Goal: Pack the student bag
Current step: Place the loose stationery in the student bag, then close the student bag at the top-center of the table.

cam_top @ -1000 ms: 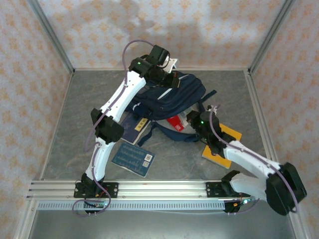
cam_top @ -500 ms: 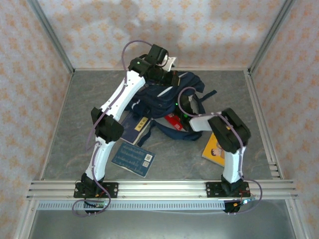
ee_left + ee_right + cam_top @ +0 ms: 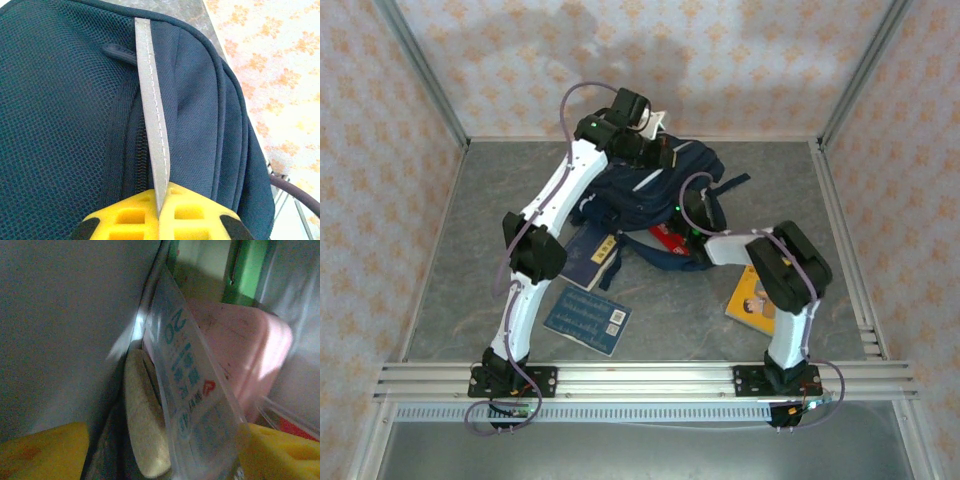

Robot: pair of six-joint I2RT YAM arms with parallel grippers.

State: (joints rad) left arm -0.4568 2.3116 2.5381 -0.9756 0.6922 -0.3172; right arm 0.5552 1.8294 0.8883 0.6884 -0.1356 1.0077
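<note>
While the left gripper (image 3: 159,212) clamps the grey stripe (image 3: 150,100) of the student bag (image 3: 655,190), far-centre on the bench (image 3: 470,260), the right gripper (image 3: 160,452) stands open inside around a clear packet (image 3: 192,390); backing out could snag it.

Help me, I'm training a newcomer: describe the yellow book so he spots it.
Find the navy bag mid-table. Near its right side, under the right arm, lies the book. It alone is yellow; the books to the left are blue.
</note>
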